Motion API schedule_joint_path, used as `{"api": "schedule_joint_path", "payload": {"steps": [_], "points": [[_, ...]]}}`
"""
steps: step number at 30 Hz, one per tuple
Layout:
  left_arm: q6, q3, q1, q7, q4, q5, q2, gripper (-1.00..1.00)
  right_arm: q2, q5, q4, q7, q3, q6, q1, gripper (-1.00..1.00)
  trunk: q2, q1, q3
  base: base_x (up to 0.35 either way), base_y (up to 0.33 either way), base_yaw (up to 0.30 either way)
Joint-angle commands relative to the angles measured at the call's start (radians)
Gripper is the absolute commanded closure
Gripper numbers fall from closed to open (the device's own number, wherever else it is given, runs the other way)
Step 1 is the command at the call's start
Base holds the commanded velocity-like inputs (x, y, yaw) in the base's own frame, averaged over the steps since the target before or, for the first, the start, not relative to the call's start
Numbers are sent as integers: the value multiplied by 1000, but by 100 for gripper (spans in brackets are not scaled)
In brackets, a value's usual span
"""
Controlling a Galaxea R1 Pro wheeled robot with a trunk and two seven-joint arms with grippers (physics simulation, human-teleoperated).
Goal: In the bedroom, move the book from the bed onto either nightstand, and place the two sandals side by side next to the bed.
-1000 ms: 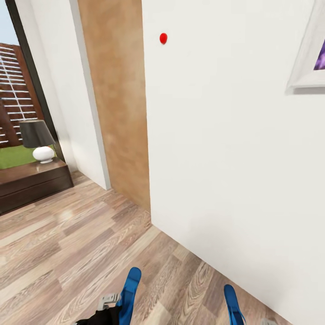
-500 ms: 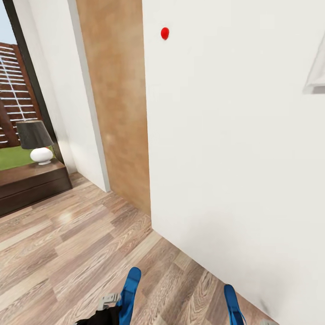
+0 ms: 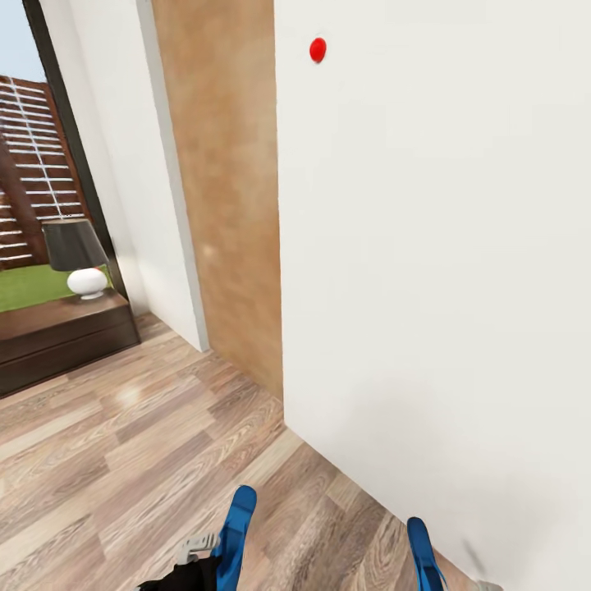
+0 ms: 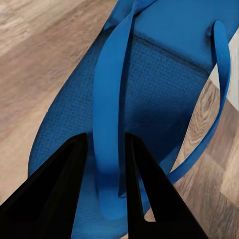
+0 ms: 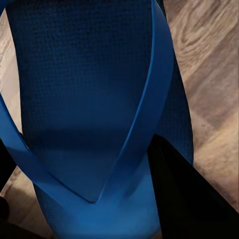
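Now left tool (image 4: 107,191) pinching thin strap (image 4: 107,99), textured blue sandal (image 4: 154,84)

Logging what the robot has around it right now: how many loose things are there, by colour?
Blue: 2, the left sandal and right sandal
Black-and-white: 1, the lamp
Red: 1, the wall dot
Total: 4

Lamp (image 3: 75,256): you see its dark shade, white base, on the dresser (image 3: 61,336).
Wall (image 3: 443,246): red dot (image 3: 318,49).
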State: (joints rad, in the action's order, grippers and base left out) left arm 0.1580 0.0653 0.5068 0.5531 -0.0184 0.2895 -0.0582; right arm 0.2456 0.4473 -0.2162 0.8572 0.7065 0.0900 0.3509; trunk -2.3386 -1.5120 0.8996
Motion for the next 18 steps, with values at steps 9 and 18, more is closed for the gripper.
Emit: {"api": "schedule_joint_path", "payload": {"steps": [9, 18], "points": [[5, 7, 1, 2, 2, 7, 0, 100, -1, 2, -2, 5, 8, 11, 0, 100, 0, 0, 1, 7, 0, 280], [5, 7, 1, 2, 2, 7, 0, 100, -2, 2, -2, 5, 8, 11, 0, 100, 0, 0, 1, 93, 0, 283]]}}
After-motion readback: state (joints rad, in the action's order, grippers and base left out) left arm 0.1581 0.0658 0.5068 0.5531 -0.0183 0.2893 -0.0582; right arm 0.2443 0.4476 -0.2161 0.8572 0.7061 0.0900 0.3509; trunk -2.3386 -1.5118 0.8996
